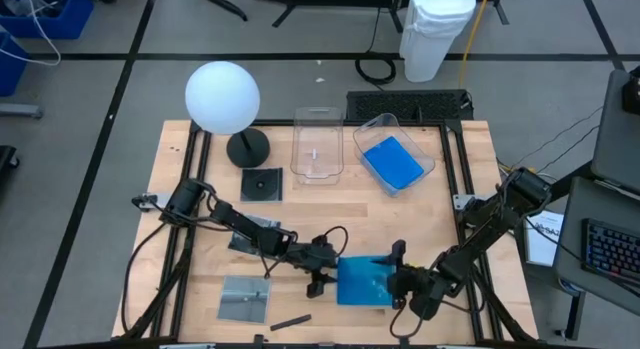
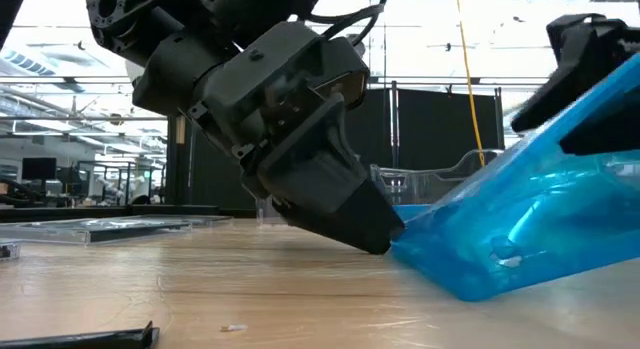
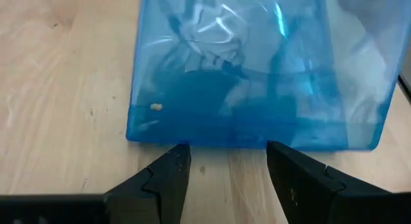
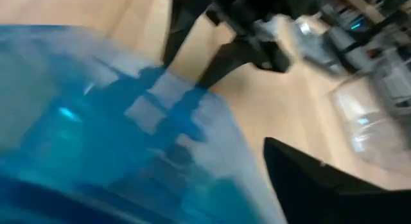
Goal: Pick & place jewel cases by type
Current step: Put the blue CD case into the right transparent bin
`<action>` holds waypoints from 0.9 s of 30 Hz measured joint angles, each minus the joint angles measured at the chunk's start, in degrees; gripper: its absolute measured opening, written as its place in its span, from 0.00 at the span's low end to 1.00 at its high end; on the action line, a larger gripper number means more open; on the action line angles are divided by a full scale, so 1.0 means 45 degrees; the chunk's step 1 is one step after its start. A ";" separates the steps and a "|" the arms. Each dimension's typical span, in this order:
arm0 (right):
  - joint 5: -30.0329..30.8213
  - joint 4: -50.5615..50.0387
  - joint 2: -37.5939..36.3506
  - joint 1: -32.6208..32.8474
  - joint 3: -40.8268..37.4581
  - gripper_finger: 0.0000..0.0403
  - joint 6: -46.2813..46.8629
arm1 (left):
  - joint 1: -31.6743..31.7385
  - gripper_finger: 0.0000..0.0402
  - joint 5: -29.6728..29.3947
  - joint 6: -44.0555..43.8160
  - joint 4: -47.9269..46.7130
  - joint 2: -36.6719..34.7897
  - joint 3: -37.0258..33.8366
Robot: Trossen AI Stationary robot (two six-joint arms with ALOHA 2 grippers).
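Observation:
A bright blue jewel case (image 1: 362,281) near the table's near edge is tilted: its left edge (image 2: 402,251) rests on the wood and its right side is raised. My right gripper (image 1: 402,281) is closing on the raised side. My left gripper (image 1: 322,272) is open, low at the case's left edge. Another blue case (image 1: 392,161) lies in the right clear tub. A dark case (image 1: 261,184) lies flat by the lamp, a grey one (image 1: 245,297) lies flat at the near left, and another (image 1: 248,235) is partly hidden under the left arm. My left gripper (image 3: 228,153) is open, and both fingertips (image 3: 180,153) meet the blue case's low left edge (image 3: 225,139) from the table's left, slanting down. That edge stays on the table. My right gripper (image 2: 600,89) is closing around the case's raised right side (image 2: 585,104), one finger above and one below. It comes from the table's right. The case slopes down from that side to the table.
A white globe lamp (image 1: 222,96) stands at the far left. An empty clear tub (image 1: 318,144) sits beside the tub (image 1: 424,159) with the blue case. A small dark stick (image 1: 290,321) lies near the near edge, in front of the grey case.

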 joint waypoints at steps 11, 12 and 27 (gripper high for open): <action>-0.1284 -0.0201 -0.0687 0.0015 0.0009 0.02 -0.0196 | -0.0301 0.53 -0.1692 0.2147 -0.2965 -0.2986 -0.0044; -0.1355 -0.0374 -0.0912 0.0023 0.0010 0.01 -0.0294 | -0.0379 0.53 -0.2075 0.2160 -0.3430 -0.3304 -0.0044; 0.1435 -0.0769 -0.5295 0.0122 0.0010 0.00 -0.3385 | -0.1322 0.53 -0.3823 0.1660 -0.5443 -0.4053 -0.0032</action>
